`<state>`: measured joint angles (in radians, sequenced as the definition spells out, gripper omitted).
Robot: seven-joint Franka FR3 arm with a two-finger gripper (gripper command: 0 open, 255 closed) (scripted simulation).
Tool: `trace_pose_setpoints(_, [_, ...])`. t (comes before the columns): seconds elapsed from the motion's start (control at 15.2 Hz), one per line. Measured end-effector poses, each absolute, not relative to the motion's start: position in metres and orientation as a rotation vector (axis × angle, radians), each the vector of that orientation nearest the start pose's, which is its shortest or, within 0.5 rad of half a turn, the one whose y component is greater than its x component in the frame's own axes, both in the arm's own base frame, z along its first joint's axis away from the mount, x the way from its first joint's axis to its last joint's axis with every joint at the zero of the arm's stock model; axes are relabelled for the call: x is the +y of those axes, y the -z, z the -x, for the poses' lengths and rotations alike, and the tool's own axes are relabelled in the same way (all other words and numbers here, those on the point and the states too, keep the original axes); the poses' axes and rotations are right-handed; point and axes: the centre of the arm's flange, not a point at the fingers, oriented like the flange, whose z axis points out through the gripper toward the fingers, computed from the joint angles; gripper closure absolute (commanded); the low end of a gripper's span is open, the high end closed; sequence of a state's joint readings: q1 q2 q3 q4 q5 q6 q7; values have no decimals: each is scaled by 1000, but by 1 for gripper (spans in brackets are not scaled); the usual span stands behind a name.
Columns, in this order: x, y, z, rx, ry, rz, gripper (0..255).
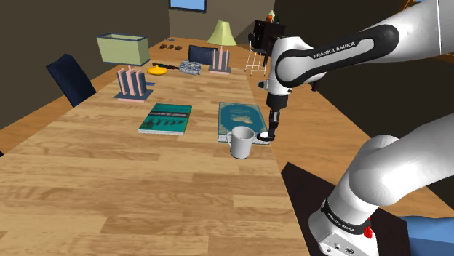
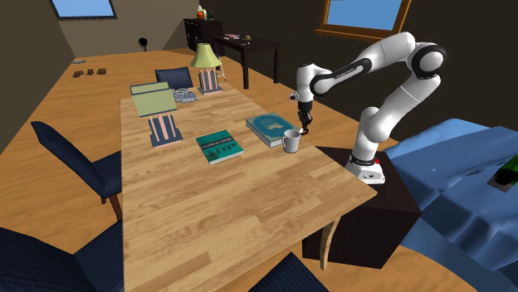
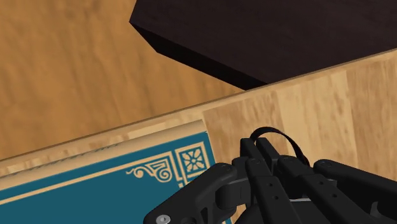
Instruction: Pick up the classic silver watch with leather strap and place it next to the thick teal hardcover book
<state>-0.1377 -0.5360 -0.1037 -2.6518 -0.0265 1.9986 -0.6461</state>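
Gripper (image 1: 271, 132) is clenched on the watch (image 1: 266, 137), low over the table (image 1: 109, 189) edge. It's right by the book (image 1: 240, 116) corner nearest the stand (image 1: 302, 189) and just beside the mug (image 1: 241, 142). Can't tell if the watch touches the wood. Wrist view: black fingers (image 3: 210, 191) wrapped round the watch, strap (image 3: 275, 135) looping up past them, the book's teal cover w/ gold corner ornament close alongside.

Handling, my guess: watch is small & light. Case is stiff & smooth, prob. slippery, and the face could scratch. Strap is floppy, so it'll dangle & swing. Best hold = across the case or where strap meets it, not the loose loop. Set it down low & flat, no drop.

Containers: mug is white, upright, nothing seen inside as far as the rim allows. It stands against or just off the book's near edge, so it's a tight spot. Bare wood next to the book lies on the gripper's side. A thinner green book (image 1: 166, 118) lies apart, prob. not the target.
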Motion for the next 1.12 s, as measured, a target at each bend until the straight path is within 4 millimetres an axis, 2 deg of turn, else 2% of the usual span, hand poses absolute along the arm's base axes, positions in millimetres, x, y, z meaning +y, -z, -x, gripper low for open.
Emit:
trace_pose_setpoints(0.53, [-86,-359,-344,-660,-147,2989,255])
trace_pose_setpoints(0.92, [-86,-355,-345,-660,-145,2989,255])
trace_pose_setpoints(0.99, [-86,-355,-345,-660,-145,2989,0])
trace_pose_setpoints(1.12, [-83,-354,-343,-662,-164,2979,0])
